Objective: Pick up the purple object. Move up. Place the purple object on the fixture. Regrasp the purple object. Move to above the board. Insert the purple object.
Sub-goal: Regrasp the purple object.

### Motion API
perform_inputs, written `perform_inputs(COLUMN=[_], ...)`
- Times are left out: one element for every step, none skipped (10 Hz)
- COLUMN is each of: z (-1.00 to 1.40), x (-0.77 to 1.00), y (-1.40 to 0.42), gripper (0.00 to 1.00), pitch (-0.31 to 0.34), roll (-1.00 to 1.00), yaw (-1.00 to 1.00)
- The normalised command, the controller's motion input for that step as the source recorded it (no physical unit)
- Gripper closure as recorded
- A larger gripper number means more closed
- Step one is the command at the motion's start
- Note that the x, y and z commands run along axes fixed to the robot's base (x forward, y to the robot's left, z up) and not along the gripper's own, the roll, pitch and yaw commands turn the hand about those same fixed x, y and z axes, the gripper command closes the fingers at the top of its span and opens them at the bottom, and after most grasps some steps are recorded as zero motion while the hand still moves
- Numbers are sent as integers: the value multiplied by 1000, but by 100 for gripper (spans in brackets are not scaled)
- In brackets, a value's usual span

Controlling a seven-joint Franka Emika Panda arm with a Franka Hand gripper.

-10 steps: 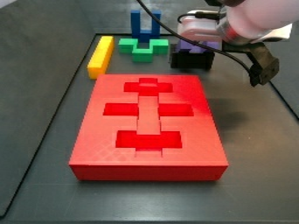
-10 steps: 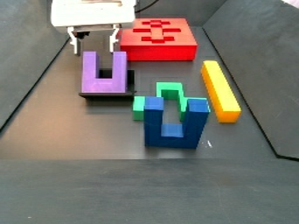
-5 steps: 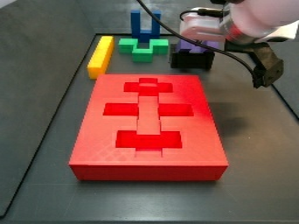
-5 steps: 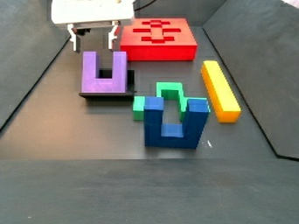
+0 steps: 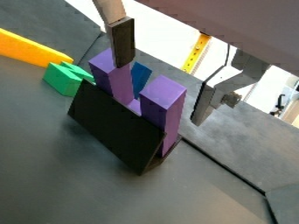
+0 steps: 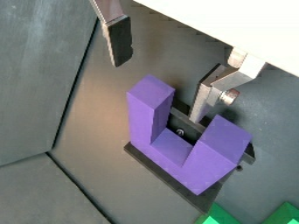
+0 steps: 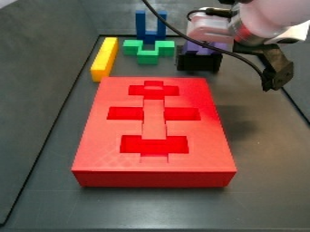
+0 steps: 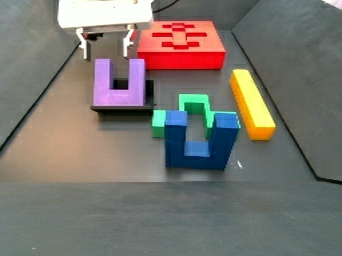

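Observation:
The purple object [image 8: 118, 84] stands upright on the fixture [image 8: 120, 110], its two prongs pointing up; both wrist views show it [image 5: 163, 103] [image 6: 176, 136] seated in the dark holder [image 5: 111, 133]. My gripper [image 8: 108, 46] hangs open just behind and above it, touching nothing. In a wrist view one finger [image 6: 118, 42] is off to one side of a prong and the other finger [image 6: 208, 98] is behind the notch. The red board [image 7: 151, 127] lies in front of the fixture [image 7: 198, 63] in a side view, with the gripper [image 7: 206, 36] above the holder.
A blue two-pronged piece [image 8: 201, 140] and a green block [image 8: 174, 118] stand close beside the fixture, with a yellow bar [image 8: 251, 100] past them. The tray's dark side walls [image 8: 40, 95] run along both sides.

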Motion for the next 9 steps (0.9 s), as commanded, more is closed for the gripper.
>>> perform_inputs(z=[-86,-126,-137,-151,-171,-217,-186,-140,-49], x=[157,134,174,197,194,129,109,154,234], y=[117,151,160,146,80,0,0,0,0], gripper=[0,0,0,0,0,0,0,0,0], pitch=[3,0,0,0,0,0,17,49,74], roll=[-26,0,0,0,17,117,126,86,0], yaw=[211,254,266,277,274,226,171,129,157])
